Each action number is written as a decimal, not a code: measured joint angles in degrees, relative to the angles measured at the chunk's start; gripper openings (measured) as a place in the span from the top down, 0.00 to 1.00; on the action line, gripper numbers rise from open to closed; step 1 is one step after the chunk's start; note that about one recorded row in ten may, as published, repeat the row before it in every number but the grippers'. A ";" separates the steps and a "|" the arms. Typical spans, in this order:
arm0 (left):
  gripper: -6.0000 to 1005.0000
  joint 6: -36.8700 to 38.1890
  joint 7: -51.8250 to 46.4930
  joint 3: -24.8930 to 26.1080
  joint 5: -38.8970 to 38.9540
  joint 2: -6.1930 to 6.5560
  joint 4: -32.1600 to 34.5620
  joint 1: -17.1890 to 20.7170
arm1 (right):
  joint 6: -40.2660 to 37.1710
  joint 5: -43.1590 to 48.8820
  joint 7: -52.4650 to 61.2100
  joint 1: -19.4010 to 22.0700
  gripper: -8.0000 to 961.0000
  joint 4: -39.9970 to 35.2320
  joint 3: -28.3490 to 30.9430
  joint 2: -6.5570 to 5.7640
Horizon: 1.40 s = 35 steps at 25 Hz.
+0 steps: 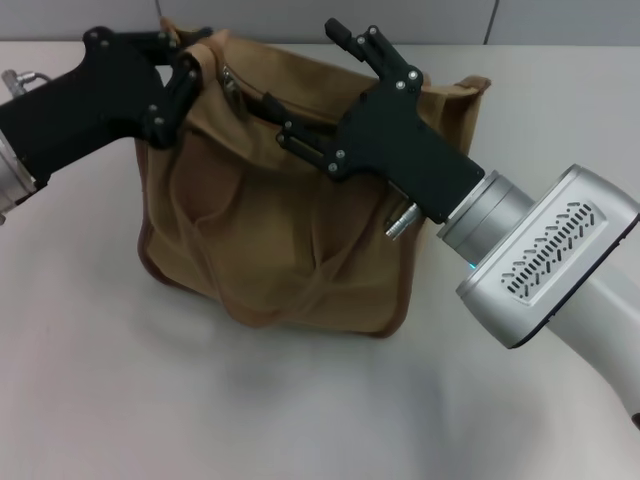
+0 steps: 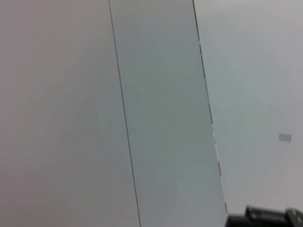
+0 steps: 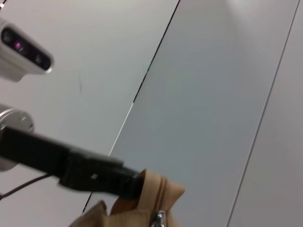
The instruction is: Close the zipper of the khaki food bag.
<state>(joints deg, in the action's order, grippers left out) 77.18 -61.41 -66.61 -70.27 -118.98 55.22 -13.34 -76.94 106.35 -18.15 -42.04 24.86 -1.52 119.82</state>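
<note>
Khaki food bag (image 1: 280, 230) fills the frame's centre. Left gripper (image 1: 185, 62), upper left, is clamped on its corner; right gripper (image 1: 325, 95), spread wide, hovers over the zipper (image 1: 250, 95). If the corner slips, the zipper could slacken and its slider jam.

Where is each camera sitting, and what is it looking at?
Head view: on the robot's head, looking down at the khaki food bag on the table; both arms show, left claw gripping the bag's left top corner, right claw over the top panel.
Left wrist view: on the left arm, facing wall panels.
Right wrist view: on the right arm, facing the wall, bag top and zipper.
Shared: head and right wrist views both show the left claw on the bag.
</note>
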 joint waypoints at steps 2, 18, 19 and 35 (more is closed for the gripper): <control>0.96 -0.60 -0.71 -0.27 0.27 -0.09 0.79 -0.40 | 0.06 0.00 -0.40 0.02 0.14 -0.13 -0.25 0.01; 0.96 -3.38 -1.78 -3.29 2.72 -0.09 1.43 -0.85 | 1.88 3.59 -0.79 -1.46 0.14 0.49 1.90 0.06; 0.95 -3.36 -1.78 -3.36 3.34 -0.06 1.56 -0.64 | 2.79 3.70 -0.32 -1.60 0.14 0.47 3.04 0.07; 0.95 -3.22 -1.75 -4.35 3.58 -0.10 2.00 -0.45 | 3.41 4.22 -0.69 -1.82 0.14 1.41 6.17 0.06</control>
<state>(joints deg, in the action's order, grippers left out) 73.96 -63.16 -70.96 -66.69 -119.08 57.22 -13.79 -73.53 110.57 -18.84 -43.86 26.27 4.64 119.88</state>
